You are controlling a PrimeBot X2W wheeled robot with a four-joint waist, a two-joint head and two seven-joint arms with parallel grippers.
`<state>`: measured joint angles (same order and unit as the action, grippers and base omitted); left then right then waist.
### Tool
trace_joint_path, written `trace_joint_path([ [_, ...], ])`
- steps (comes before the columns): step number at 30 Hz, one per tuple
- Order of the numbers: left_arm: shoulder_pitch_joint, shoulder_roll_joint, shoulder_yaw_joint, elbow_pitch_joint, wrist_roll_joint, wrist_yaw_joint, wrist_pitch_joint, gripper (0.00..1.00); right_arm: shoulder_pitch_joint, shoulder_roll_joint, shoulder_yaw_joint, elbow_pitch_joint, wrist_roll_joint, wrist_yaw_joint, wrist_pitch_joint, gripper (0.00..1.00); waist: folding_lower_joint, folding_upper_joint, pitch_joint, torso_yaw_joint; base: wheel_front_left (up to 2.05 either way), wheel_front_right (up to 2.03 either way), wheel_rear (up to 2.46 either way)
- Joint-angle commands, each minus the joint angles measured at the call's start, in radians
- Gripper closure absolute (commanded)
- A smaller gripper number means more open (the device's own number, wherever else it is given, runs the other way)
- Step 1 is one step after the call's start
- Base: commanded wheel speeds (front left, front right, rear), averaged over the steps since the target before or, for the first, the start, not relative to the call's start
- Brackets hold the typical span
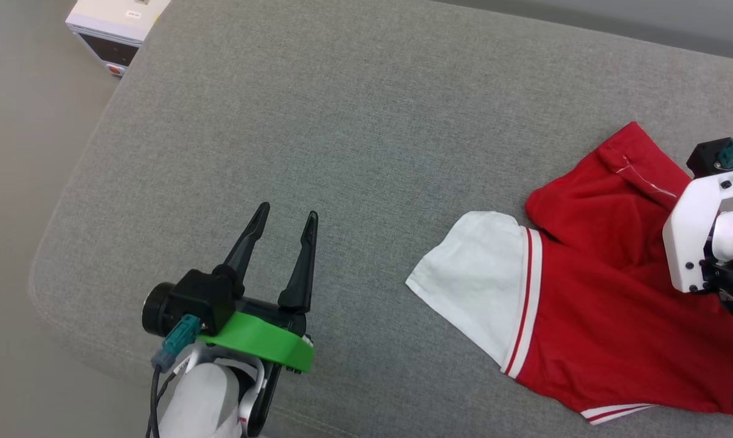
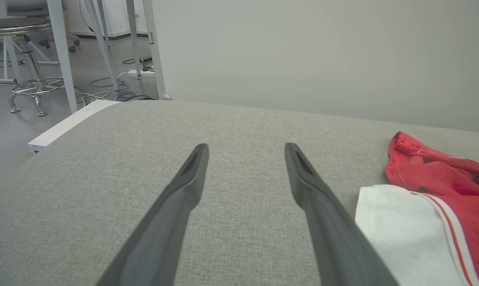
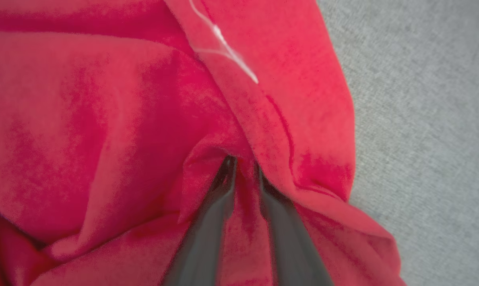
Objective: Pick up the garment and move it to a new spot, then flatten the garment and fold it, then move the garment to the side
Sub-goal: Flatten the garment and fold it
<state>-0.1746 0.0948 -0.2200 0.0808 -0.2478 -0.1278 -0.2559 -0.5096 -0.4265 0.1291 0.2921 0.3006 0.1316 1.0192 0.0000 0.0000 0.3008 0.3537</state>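
The grey cushion [image 1: 366, 121] is lying bare all around the left gripper [image 1: 288, 210], leaving open passage to the far edge. The garment [image 1: 585, 292] is covering the right part, with the right gripper [image 3: 243, 162] pinching into its folds. A white box [image 1: 114, 30] is standing off the far left corner.

Right wrist view is soft all over. Fingertips of the right hand [image 3: 243, 161] are buried in a red fold of the garment [image 3: 104, 119], cloth between them; seam detail is smeared. Head view: that hand's fingers are hidden under its white mount [image 1: 694, 237], and the garment runs off the right edge. At top left the white box [image 1: 114, 27] is clipped by the top edge, label too small to read. Left wrist view: the stool [image 2: 16, 24] is cut at the top-left corner, the garment at right and bottom.
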Motion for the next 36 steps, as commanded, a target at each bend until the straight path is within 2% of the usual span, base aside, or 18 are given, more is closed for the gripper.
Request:
trace_joint_path([
  [1,-0.015,-0.005,-0.002,0.001,-0.01,-0.003,-0.006,0.0,-0.005,0.001,0.005,0.029,-0.011,-0.001,-0.026,1.0,0.0,0.0,-0.003,0.008,0.0,0.0,0.0],
  [7,-0.015,-0.01,-0.014,0.0,-0.011,-0.003,-0.006,0.0,-0.098,-0.015,-0.016,0.073,-0.046,-0.001,-0.125,1.0,0.0,0.0,-0.007,0.025,0.0,0.0,0.0],
  [13,-0.022,-0.015,-0.022,-0.006,-0.015,-0.003,-0.006,0.0,-0.24,-0.047,-0.039,0.15,-0.134,-0.001,-0.219,1.0,0.0,0.0,0.023,0.055,0.0,0.0,0.0],
  [25,-0.048,-0.035,-0.03,-0.007,-0.031,-0.003,-0.006,0.0,-0.469,-0.078,-0.069,0.366,-0.303,-0.001,-0.412,1.0,0.0,0.0,0.083,0.127,0.0,0.0,0.0],
  [26,-0.048,-0.036,-0.03,-0.005,-0.032,-0.003,-0.006,0.0,-0.473,-0.075,-0.071,0.388,-0.311,-0.001,-0.417,0.83,0.0,0.0,0.083,0.129,0.0,0.0,0.0],
  [27,-0.049,-0.037,-0.03,-0.004,-0.032,-0.003,-0.006,0.0,-0.475,-0.071,-0.07,0.413,-0.322,-0.001,-0.424,0.0,0.0,0.0,0.081,0.13,0.0,0.0,0.0],
  [36,-0.037,-0.04,-0.012,0.006,-0.023,-0.003,-0.006,0.0,-0.454,-0.014,-0.083,0.523,-0.302,-0.001,-0.572,0.0,0.0,0.0,0.014,0.088,0.0,0.0,0.0],
])
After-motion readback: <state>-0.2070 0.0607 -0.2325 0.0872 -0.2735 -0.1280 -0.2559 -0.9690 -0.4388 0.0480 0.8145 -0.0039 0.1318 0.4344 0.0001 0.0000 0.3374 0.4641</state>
